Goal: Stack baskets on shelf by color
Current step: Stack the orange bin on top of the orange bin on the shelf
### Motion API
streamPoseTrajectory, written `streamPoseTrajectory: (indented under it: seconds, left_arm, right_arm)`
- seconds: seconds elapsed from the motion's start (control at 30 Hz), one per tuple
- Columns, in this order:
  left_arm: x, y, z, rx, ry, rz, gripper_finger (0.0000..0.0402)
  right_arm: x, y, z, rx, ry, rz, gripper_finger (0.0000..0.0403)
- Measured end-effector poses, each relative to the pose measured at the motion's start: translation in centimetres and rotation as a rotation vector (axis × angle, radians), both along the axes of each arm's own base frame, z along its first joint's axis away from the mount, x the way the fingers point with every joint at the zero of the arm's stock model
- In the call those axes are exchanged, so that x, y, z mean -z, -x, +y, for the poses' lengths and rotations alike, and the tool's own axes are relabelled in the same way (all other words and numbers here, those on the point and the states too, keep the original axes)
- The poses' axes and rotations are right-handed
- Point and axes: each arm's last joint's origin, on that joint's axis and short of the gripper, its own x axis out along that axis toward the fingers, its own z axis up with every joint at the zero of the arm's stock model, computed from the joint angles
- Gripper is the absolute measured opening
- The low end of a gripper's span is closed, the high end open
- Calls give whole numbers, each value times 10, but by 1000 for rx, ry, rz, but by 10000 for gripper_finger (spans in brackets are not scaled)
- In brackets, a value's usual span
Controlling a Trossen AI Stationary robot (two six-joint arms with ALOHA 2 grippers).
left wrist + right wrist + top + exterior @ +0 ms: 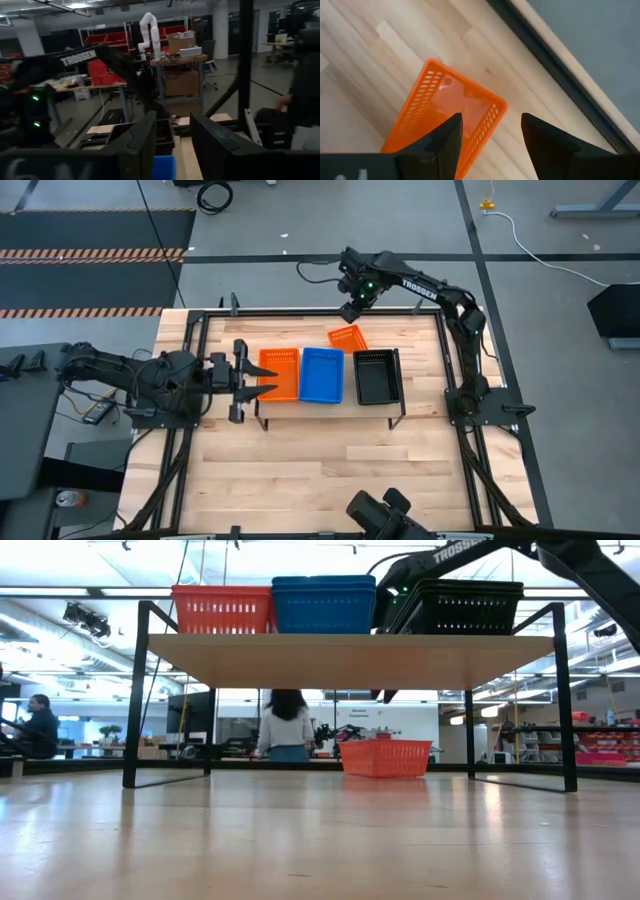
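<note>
R tool [352, 307] open, hovering; L tool [240, 382] mostly shut, idle.

Bright, even overhead light; ceiling strips [300, 592] glare in the low view; left wrist view is fairly clear.

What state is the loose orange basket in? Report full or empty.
Empty: the right wrist view shows the orange basket with a bare floor, lying on the tabletop.

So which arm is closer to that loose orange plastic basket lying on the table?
Right. Its tool hangs just above the loose orange plastic basket; the left tool sits farther off, beside the shelf's orange stack.
</note>
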Motion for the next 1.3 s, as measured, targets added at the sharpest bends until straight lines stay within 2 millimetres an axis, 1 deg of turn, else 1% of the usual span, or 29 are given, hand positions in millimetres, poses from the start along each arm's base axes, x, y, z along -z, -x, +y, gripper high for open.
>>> streamPoseTrajectory:
  seconds: [0.1,0.3,0.53,0.63,0.87,1.0,1.3]
  left_arm:
    - [0,0,3,-15,-5,0,126]
    - [0,-1,5,-23,3,0,126]
    - [-1,0,3,-13,32,-8,126]
    - [-1,0,3,-13,32,-8,126]
    - [-1,0,3,-13,32,-8,126]
    - [-1,0,3,-13,32,-8,126]
    - [-1,0,3,-13,32,-8,126]
  right_arm:
    - [11,-6,4,-3,-5,5,210]
    - [36,-2,9,6,-55,71,210]
    - [64,-1,8,36,-55,71,210]
    - [72,1,10,36,-63,91,210]
    - [75,0,8,16,-29,85,203]
    - [74,0,7,22,1,94,189]
    - [74,-1,7,21,3,92,152]
